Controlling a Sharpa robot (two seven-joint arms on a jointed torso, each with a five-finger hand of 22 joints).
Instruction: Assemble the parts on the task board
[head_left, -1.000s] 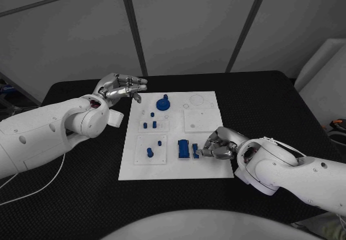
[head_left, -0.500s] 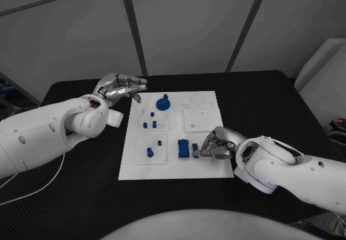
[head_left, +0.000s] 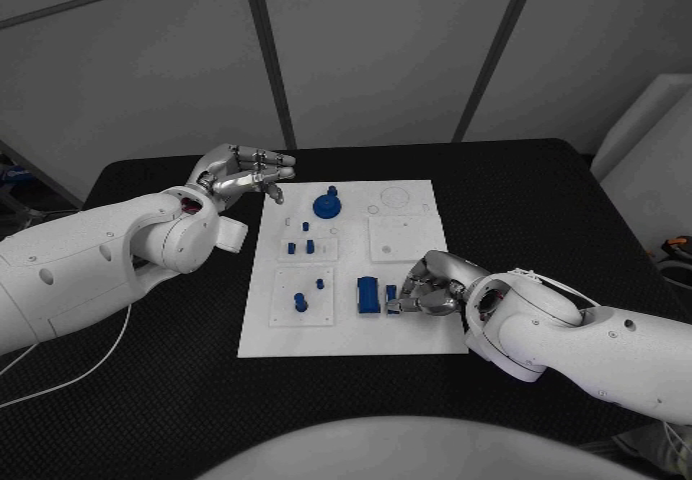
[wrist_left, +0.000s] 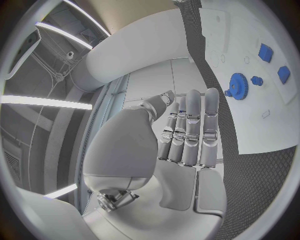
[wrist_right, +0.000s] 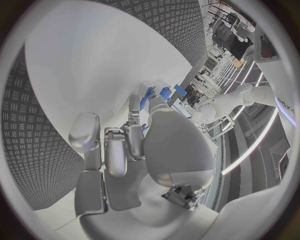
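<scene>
The white task board (head_left: 411, 335) lies mid-table. On it are a blue gear (head_left: 327, 208), several small blue pegs (head_left: 300, 248), a blue block (head_left: 369, 297) and a slim blue piece (head_left: 391, 298). My right hand (head_left: 431, 285) hovers over the board's near right part with its fingers curled down, fingertips toward the slim piece; a grip is not plain. In the right wrist view the curled right hand (wrist_right: 144, 145) has blue parts (wrist_right: 164, 92) just beyond its fingers. My left hand (head_left: 242, 172) hovers off the board's far left corner, holding nothing. The left wrist view shows the left hand (wrist_left: 181, 145) and the gear (wrist_left: 238, 85).
Black textured table (head_left: 159, 390) surrounds the board on all sides. A white cable (head_left: 87, 365) trails over the table at the near left. The board's far right part (head_left: 401, 205) carries only empty round sockets.
My right hand has edged slightly left, closer to the slim blue piece and the block. The left hand and the parts have not moved.
</scene>
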